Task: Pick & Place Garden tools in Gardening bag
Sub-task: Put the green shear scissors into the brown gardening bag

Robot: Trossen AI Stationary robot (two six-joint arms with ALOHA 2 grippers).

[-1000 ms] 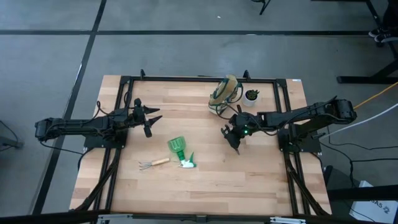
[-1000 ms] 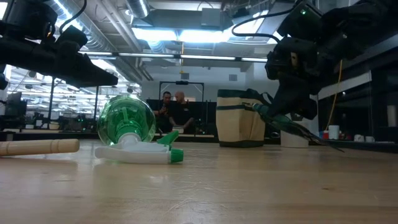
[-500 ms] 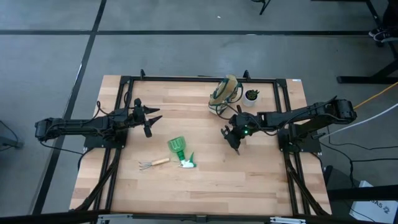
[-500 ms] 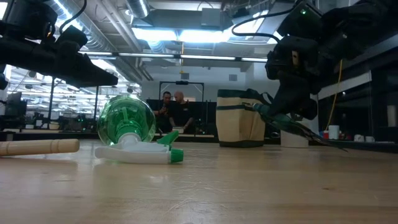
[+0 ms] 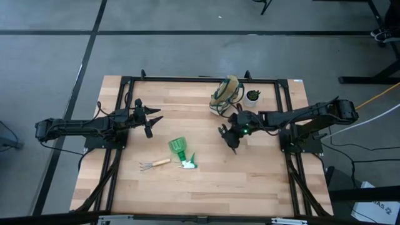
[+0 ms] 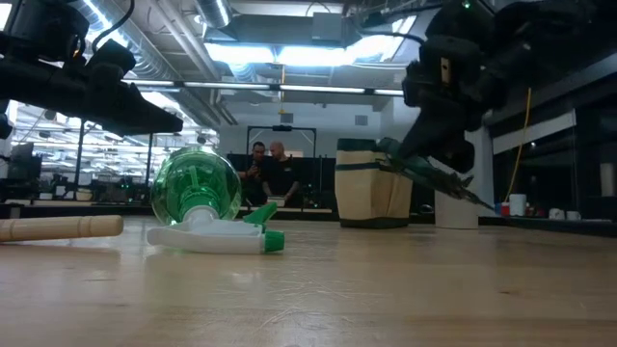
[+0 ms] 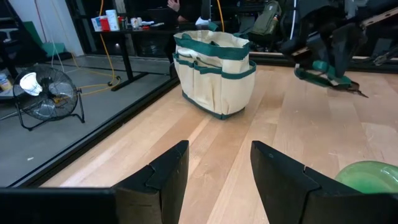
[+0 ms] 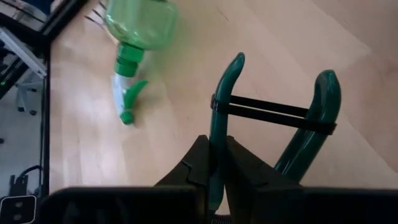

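Observation:
My right gripper [image 5: 229,133] is shut on the dark pruning shears [image 6: 431,172] with green handles [image 8: 311,134], above the table just near-side of the gardening bag [image 5: 225,94]. The beige bag with green trim stands upright on its base at the far edge. A green sprayer bottle [image 5: 179,147] with its green-and-white head [image 5: 187,164] lies on its side mid-table, beside the wooden-handled rake [image 5: 153,164]. My left gripper [image 5: 156,116] waits open at the table's left, touching nothing. My right gripper pinches one green handle [image 8: 219,127] of the shears between its two fingers [image 8: 200,155]. The fingers slant down from the table's right and lie along that handle. A black band [image 8: 273,112] ties it to the other handle. The shears hang tilted, clear of the table.
A small white pot with a green plant [image 5: 252,96] stands right beside the bag. A black frame rail [image 5: 200,79] runs round the tabletop. Bare wood lies between the sprayer and my right gripper. People sit in the room beyond [image 6: 268,164].
My right gripper has tipped up a little and risen slightly toward the bag. The shears ride higher above the table than before, still tilted. The rest has kept still.

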